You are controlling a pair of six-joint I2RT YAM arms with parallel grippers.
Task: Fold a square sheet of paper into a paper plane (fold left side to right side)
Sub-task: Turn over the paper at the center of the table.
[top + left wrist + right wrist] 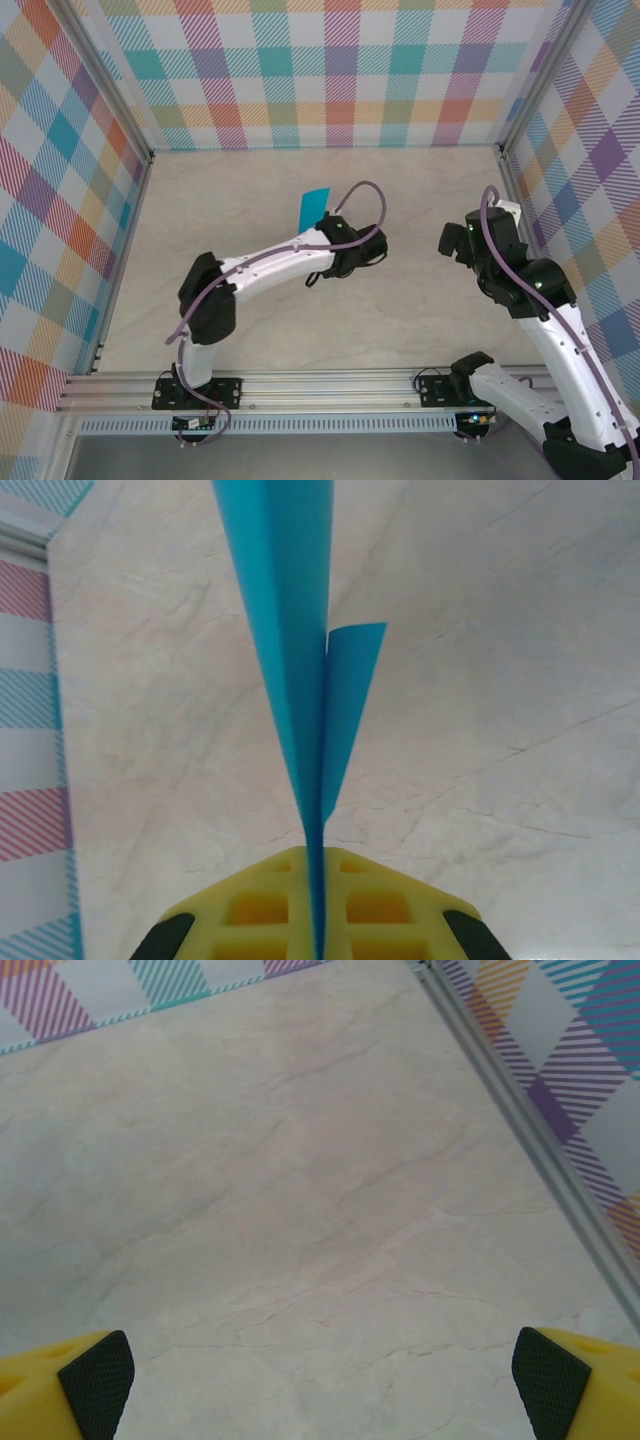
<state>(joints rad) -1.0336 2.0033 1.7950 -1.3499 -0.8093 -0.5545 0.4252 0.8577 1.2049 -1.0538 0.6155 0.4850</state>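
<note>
The teal-blue sheet of paper is not yet folded into a paper plane. It is lifted off the table at mid-table, and my left gripper (325, 224) is shut on its lower end. In the left wrist view the paper (290, 630) rises edge-on from between the pressed yellow fingers (250, 910), with a smaller flap (350, 680) splaying to the right. My left gripper (318, 905) clamps the thin fold. My right gripper (452, 240) hangs to the right, apart from the paper. In the right wrist view that gripper (322, 1375) is open wide, with bare table between its pads (95, 1370).
The pale marble-look table (260, 320) is boxed in by checked walls (60, 200) on three sides. An aluminium rail (300, 385) runs along the near edge by the arm bases. The right wall's metal frame (520, 1110) stands close to the right gripper.
</note>
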